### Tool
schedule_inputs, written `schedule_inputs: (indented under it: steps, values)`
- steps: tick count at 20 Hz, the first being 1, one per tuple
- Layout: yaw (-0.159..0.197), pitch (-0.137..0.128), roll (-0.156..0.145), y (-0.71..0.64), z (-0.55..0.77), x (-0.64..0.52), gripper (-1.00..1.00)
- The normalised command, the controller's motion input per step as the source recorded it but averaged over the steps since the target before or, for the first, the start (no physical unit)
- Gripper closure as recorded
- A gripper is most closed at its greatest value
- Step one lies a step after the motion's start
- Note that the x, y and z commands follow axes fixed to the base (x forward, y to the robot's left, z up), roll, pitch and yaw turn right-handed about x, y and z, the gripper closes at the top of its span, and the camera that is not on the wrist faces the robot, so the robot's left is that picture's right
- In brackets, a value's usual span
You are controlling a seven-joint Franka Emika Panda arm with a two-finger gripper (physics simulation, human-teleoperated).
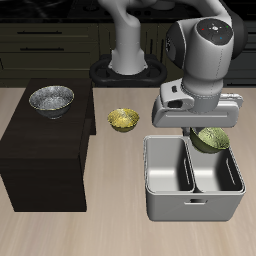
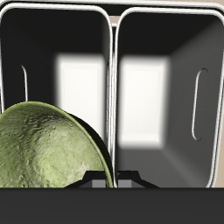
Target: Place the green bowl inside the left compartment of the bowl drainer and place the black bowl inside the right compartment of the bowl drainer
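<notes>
The green bowl (image 1: 211, 139) (image 2: 44, 150) hangs slightly tilted in my gripper (image 1: 205, 133) (image 2: 107, 180), which is shut on its rim. It sits just above the rim of the bowl drainer (image 1: 190, 206) (image 2: 112, 79), over the compartment farther from the dark stand. Both compartments look bare inside in the wrist view. The black bowl (image 1: 51, 99), silvery and speckled, stands upright on top of the dark stand, well away from the gripper.
A golden-yellow bowl (image 1: 124, 120) rests on the table between the dark stand (image 1: 45, 150) and the drainer. The robot's base (image 1: 125, 65) is at the back behind it.
</notes>
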Motion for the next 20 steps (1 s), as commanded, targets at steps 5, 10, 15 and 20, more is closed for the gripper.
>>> schedule_inputs:
  steps: [5, 10, 15, 20]
  values:
    - [0.012, 0.010, 0.056, 0.09, -0.09, -0.10, -1.00]
    - [0.012, -0.004, 0.031, 0.03, 0.00, -0.12, -1.00]
    - [0.016, -0.026, 0.033, 0.12, 0.15, -0.20, -1.00]
    - [0.025, -0.076, 0.050, 0.18, 0.34, -0.28, -1.00]
